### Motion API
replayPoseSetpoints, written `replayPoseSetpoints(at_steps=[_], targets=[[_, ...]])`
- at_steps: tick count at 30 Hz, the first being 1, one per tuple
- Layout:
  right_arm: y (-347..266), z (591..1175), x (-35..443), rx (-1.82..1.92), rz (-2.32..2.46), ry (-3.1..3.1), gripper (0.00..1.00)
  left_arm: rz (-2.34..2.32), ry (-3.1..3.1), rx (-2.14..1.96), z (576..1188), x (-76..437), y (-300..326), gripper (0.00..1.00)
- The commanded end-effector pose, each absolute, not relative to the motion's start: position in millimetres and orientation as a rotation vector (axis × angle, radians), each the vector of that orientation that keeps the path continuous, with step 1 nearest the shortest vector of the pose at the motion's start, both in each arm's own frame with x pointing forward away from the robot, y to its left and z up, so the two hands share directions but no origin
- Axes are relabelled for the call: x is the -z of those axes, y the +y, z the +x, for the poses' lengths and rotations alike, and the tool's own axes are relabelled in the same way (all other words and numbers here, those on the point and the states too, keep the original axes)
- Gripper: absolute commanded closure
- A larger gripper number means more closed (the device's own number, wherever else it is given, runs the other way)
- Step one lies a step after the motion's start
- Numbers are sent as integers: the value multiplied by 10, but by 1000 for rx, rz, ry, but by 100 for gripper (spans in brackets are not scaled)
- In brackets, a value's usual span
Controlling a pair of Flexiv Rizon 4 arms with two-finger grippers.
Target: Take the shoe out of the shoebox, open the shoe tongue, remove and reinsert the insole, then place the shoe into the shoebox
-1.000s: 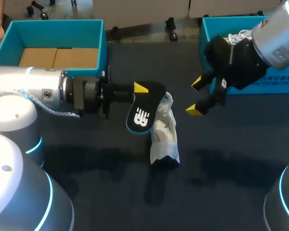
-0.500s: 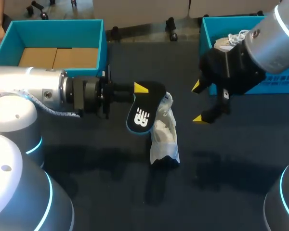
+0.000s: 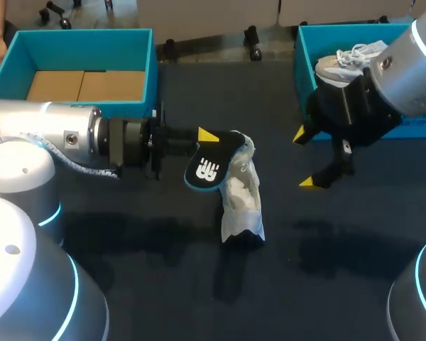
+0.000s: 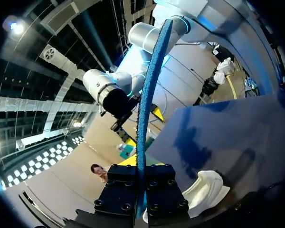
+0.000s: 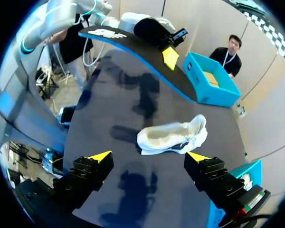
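The left gripper [image 3: 207,134] is clamping the insole [image 3: 209,167] between its fingers, while the right gripper [image 3: 303,158] is gaping wide, the shoe [image 5: 173,137] lying ahead.

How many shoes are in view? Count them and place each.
2. One shoe lies on the table, mid-view; a second shoe sits in the right-hand blue box, partly behind the right arm. Others may be hidden there.
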State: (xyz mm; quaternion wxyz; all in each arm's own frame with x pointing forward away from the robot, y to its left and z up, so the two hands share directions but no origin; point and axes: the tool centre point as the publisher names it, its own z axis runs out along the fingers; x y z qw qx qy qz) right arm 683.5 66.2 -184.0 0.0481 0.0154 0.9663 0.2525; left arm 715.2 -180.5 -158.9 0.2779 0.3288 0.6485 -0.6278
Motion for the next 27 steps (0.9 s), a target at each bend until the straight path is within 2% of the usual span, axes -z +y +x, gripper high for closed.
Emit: replayPoseSetpoints(at_steps=[1, 14, 27], targets=[[644, 6845, 1863, -776, 78, 2950, 0, 864, 1754, 1728, 7198, 1636, -1842, 100], [644, 6845, 1863, -776, 78, 2950, 0, 673, 1870, 1804, 7224, 1778, -1944, 100], [467, 6840, 2202, -721, 72, 2845, 0, 607, 1863, 1918, 7094, 1920, -2027, 100]])
